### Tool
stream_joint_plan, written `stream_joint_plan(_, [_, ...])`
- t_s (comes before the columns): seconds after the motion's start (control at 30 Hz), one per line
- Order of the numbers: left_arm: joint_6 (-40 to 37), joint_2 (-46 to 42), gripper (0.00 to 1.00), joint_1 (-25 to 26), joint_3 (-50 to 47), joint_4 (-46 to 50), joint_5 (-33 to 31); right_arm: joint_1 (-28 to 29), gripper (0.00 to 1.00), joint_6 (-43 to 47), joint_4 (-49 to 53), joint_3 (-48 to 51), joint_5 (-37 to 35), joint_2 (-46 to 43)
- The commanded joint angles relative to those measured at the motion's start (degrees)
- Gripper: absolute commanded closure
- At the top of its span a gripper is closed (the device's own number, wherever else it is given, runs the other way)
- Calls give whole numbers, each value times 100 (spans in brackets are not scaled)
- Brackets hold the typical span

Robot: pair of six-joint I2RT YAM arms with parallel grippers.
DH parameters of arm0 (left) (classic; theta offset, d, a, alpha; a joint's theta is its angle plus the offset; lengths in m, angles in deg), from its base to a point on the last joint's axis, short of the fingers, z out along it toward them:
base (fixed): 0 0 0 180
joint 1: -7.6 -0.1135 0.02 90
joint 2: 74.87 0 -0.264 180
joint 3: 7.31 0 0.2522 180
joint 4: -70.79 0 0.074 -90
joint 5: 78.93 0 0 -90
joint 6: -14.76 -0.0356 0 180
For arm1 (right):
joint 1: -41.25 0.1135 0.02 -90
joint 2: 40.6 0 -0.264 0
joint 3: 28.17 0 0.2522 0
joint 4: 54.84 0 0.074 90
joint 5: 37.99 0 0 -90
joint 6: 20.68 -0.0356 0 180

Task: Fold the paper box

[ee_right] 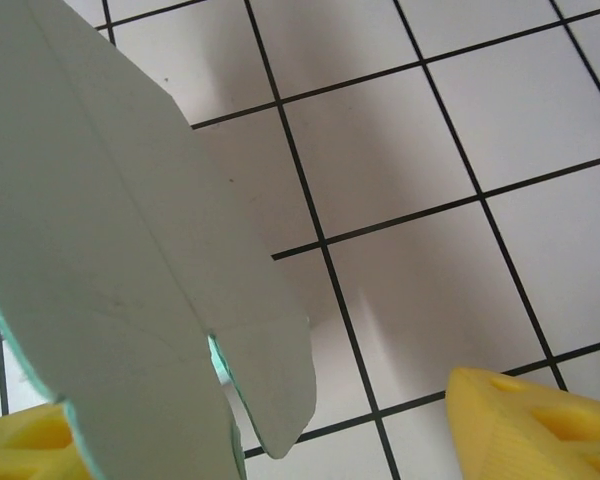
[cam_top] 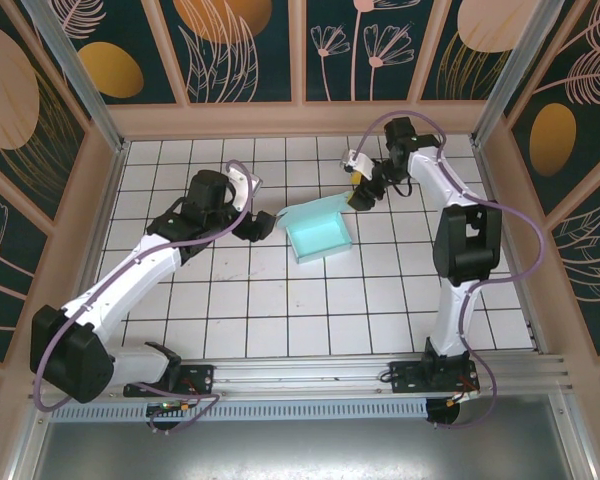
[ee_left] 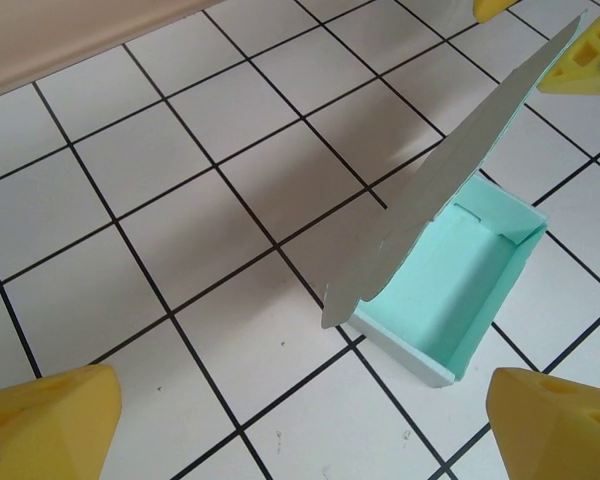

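A white tiled tabletop (cam_top: 310, 320) crossed by thin black grid lines serves as the floor of the cell. A pale wooden border (cam_top: 300, 118) runs along the tabletop's far edge and both sides, and above it stand dark teal wall panels (cam_top: 250, 50) with orange discs and pink line-drawn leaves and flowers. Along the tabletop's near edge lies a ribbed aluminium rail (cam_top: 310, 385), and two slanting metal posts (cam_top: 70, 65) rise at its far corners.
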Motion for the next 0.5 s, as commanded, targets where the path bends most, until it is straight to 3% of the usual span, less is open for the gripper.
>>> stream_joint_plan(0.0, [-91, 63, 7, -21, 42, 84, 45, 64, 35, 205, 463, -250, -20, 131])
stream_joint_plan(0.17, [-110, 219, 8, -29, 150, 136, 71, 106, 56, 225, 735, -558, -95, 406])
stream_joint_plan(0.33, [-114, 218, 8, -29, 152, 141, 83, 124, 69, 217, 897, -678, -236, 551])
stream_joint_plan(0.43, [-113, 225, 8, -28, 162, 144, 96, 125, 82, 190, 873, -681, -240, 564])
stream_joint_plan(0.47, [-114, 237, 8, -28, 160, 140, 99, 127, 92, 194, 872, -687, -222, 561])
